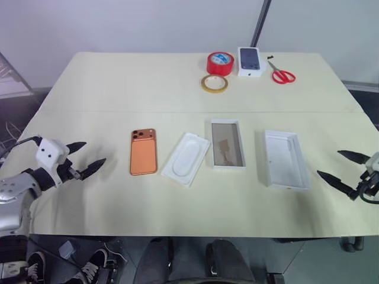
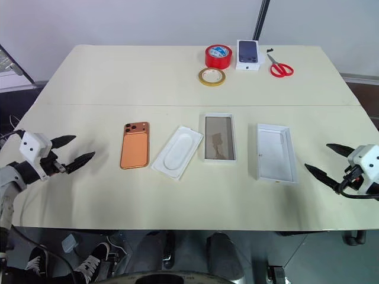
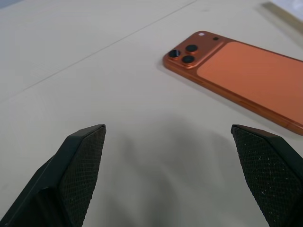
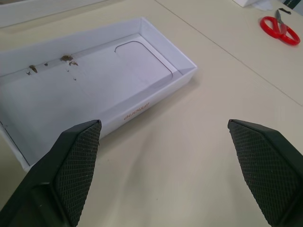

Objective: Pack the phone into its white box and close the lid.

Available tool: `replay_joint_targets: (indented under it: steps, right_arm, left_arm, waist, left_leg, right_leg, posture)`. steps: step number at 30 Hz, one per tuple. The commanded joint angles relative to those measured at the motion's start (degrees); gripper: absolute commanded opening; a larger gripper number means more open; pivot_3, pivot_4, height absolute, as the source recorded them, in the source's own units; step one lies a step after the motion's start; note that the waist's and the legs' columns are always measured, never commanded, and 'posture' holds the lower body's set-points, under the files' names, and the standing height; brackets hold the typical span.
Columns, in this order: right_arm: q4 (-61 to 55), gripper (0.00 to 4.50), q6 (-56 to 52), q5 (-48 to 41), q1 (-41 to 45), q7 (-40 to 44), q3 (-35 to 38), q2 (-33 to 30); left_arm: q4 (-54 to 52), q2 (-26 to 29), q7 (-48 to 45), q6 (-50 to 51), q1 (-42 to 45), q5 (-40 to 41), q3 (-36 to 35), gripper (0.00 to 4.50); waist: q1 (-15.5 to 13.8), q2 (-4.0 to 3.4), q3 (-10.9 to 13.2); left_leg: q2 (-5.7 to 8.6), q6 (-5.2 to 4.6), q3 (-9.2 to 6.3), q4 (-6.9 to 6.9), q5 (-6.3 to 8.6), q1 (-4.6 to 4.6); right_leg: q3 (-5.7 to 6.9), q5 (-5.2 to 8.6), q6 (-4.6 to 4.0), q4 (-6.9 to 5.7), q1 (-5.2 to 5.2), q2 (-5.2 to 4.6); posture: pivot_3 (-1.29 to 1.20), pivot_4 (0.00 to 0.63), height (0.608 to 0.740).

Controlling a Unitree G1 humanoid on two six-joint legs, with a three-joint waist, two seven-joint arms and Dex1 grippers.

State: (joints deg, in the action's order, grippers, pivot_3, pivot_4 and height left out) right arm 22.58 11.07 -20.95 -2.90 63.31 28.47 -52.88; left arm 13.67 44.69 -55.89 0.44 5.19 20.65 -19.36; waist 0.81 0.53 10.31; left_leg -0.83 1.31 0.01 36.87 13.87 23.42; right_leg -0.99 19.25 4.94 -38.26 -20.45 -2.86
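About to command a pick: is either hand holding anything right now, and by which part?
Nothing is held. The left hand and right hand are both open over the table; the phone lies untouched.

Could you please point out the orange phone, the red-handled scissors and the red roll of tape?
Slim orange-copper phone (image 1: 144,152): left eye view, middle of its back.
Red-handled scissors (image 1: 283,76): left eye view, handle loops.
Red roll of tape (image 1: 220,63): left eye view, its outer wall.
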Motion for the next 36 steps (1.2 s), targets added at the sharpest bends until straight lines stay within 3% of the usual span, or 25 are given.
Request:
replay_joint_targets:
  steps: [1,22,31,36]
  right_arm:
    - [-1.2,4.47,0.7,-0.1,0.0,-0.3,1.6,-1.4]
    - [-2.9,4.47,-1.0,0.0,1.6,-1.2,0.0,-0.5]
    - [-4.7,4.47,-1.9,2.0,4.7,-4.2,-3.2,0.1]
    - [-17.1,4.47,-9.1,-2.3,7.9,-2.4,-8.0,0.5]
  left_arm:
    - [-2.3,0.3,0.7,-0.8,0.0,0.2,-0.9,4.46]
    - [-5.1,-1.2,1.2,-4.7,1.2,-1.9,0.9,4.46]
    - [-10.8,-0.6,6.1,6.6,2.8,-3.1,3.6,4.46]
    - [-18.9,-1.6,6.5,32.5,8.9,7.9,8.1,4.46]
  waist:
    - [0.0,0.0,0.0]
    - [0.0,-0.05,0.0]
    - [0.0,-0.05,0.0]
    - [0.0,-0.07,0.0]
  left_leg:
    - [0.0,0.0,0.0,0.0,0.0,0.0]
    - [0.0,0.0,0.0,-0.01,0.0,0.01]
    - [0.01,0.0,0.01,0.0,0.0,0.01]
    - [0.01,-0.01,0.01,0.03,-0.01,0.03]
  right_leg:
    - [0.0,0.0,0.0,0.0,0.0,0.0]
    - [0.0,-0.01,-0.01,0.05,0.0,-0.02]
    - [0.01,-0.02,0.01,0.04,0.01,-0.01]
    - [0.02,-0.02,0.02,-0.04,0.01,0.03]
  posture:
    - [0.0,0.15,0.74]
    - [0.0,0.15,0.74]
    - [0.0,0.15,0.74]
    - [0.0,0.15,0.74]
